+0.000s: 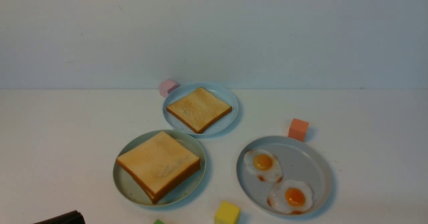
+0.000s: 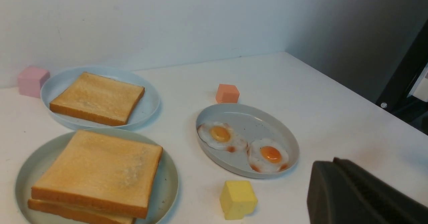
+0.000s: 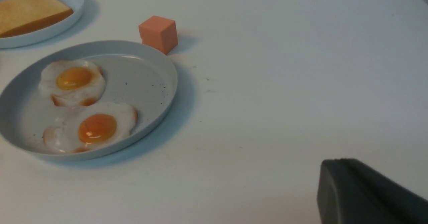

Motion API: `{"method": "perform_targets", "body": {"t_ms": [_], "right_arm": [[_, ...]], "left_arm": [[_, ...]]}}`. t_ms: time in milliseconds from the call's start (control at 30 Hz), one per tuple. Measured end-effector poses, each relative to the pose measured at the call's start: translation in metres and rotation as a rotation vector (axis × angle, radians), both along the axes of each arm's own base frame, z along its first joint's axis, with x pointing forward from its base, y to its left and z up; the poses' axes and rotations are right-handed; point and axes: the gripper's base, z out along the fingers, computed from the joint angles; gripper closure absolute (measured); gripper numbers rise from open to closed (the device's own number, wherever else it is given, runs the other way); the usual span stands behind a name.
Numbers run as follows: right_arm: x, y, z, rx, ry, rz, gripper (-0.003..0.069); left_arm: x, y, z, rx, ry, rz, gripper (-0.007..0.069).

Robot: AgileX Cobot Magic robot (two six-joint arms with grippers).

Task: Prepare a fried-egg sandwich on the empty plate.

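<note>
Nearest, at the lower left of the front view, only a dark piece of the left gripper (image 1: 63,218) shows — whether its fingers or the right gripper's (image 3: 367,194) are open, I cannot tell. Both should retreat slowly, I judge: the fried-egg sandwich (image 1: 159,164) sits finished on the empty plate (image 1: 128,187) at lower centre-left — its egg is barely visible.

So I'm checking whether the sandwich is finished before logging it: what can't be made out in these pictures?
- The egg inside the fried-egg sandwich: hidden between the toast slices in the front and left wrist views; only a pale line shows at the edge.
- Left gripper: cut off by the left wrist frame edge, so the jaws can't be seen whole.
- Right gripper: likewise cut off in the right wrist view.
- Green block: cropped by the front view's bottom edge.
</note>
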Motion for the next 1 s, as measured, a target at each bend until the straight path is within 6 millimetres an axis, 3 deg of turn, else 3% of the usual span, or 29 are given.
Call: {"method": "perform_targets", "body": {"t_ms": [167, 300, 467, 567, 1000], "right_arm": [[0.000, 0.000, 0.000, 0.000, 0.000, 0.000, 0.0665], [0.000, 0.000, 0.000, 0.001, 0.000, 0.000, 0.0665], [0.000, 0.000, 0.000, 0.003, 0.000, -0.001, 0.0662], [0.000, 0.000, 0.000, 0.003, 0.000, -0.001, 0.0662], [0.000, 0.000, 0.000, 0.003, -0.001, -0.001, 0.0655]], "left_arm": [[0.003, 0.014, -0.003, -0.054, -0.114, 0.184, 0.0613], [0.000, 0.031, -0.021, -0.093, -0.127, 0.417, 0.0616], [0.000, 0.044, -0.075, -0.004, 0.101, 0.653, 0.0638], [-0.002, 0.047, -0.091, 0.045, 0.237, 0.694, 0.0638], [-0.003, 0.048, -0.092, 0.049, 0.259, 0.702, 0.0638]]}}
